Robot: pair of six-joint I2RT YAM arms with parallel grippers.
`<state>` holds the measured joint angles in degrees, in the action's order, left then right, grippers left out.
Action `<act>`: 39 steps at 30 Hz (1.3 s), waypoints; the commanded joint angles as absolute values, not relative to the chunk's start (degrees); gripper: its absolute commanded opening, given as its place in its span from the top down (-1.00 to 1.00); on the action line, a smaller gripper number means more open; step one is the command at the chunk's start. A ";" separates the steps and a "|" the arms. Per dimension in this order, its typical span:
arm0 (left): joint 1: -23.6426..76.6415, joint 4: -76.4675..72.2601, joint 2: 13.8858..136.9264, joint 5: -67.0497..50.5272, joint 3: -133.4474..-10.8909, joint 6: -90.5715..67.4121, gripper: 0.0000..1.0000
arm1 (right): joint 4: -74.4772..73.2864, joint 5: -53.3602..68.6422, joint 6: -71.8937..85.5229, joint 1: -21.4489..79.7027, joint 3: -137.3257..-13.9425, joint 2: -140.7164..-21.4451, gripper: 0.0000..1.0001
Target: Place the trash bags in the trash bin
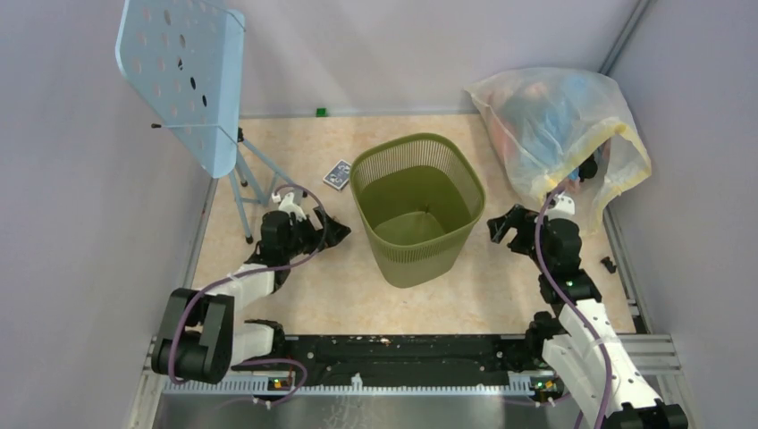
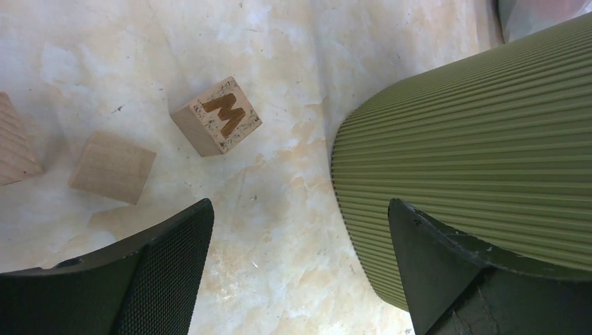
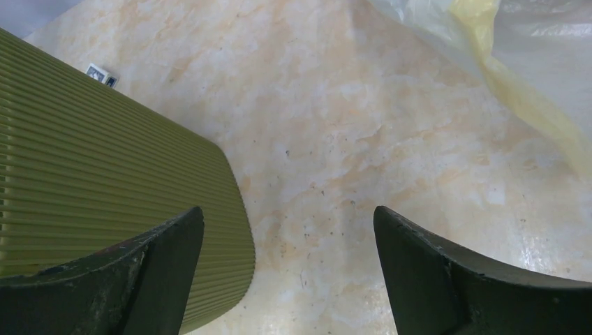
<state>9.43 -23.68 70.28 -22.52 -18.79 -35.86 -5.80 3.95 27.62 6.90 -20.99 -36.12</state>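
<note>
Bin: olive-green lattice basket standing upright at the middle of the tabletop. Its long axis is vertical, with the mouth pointing up and the walls tapering to a narrower base. The rounded-square rim is turned slightly against the tabletop's edges. Ribbed wall as seen by the left wrist and by the right wrist.

Left gripper: low over the tabletop just beside the bin's left wall, aimed at it. The jaws are spread wide and hold nothing; one finger lies in front of the bin wall, and contact cannot be told.

Right gripper: just beside the bin's right wall, with jaws likewise wide apart and empty over bare tabletop.

Blocks: a wooden cube marked M, a plain one and a third cut off by the frame all lie on the tabletop left of the bin.

Card: flat, near the bin's far-left corner.

Stuffed bag: yellowish-clear, filled with coloured items, at the far-right corner; its edge shows in the right wrist view.

Panel: pale blue, perforated, on a stand at the far-left corner.
</note>
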 commanded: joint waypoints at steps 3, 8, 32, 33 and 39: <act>9.58 -25.11 68.68 -24.25 -19.73 -34.62 -0.97 | -6.92 5.63 28.86 7.05 -22.06 -35.51 -0.81; 9.58 -26.88 70.02 -29.27 -19.89 -33.28 -0.98 | -10.56 7.71 28.60 7.05 -23.83 -35.52 -0.81; 9.82 -30.59 64.67 -30.51 -16.73 -32.71 -0.98 | -9.62 24.39 43.73 21.89 -18.74 -38.12 -0.58; 9.84 -30.92 64.56 -30.91 -16.56 -32.63 -0.97 | -5.77 24.30 45.72 23.82 -17.01 -38.37 -0.58; 9.87 -31.77 63.96 -31.00 -16.00 -32.26 -0.97 | 14.38 13.31 53.73 34.72 -15.91 -45.20 -0.61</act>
<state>9.61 -27.86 65.67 -29.82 -16.64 -33.34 -5.67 20.10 47.00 28.97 -15.25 -41.76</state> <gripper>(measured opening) 0.987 0.798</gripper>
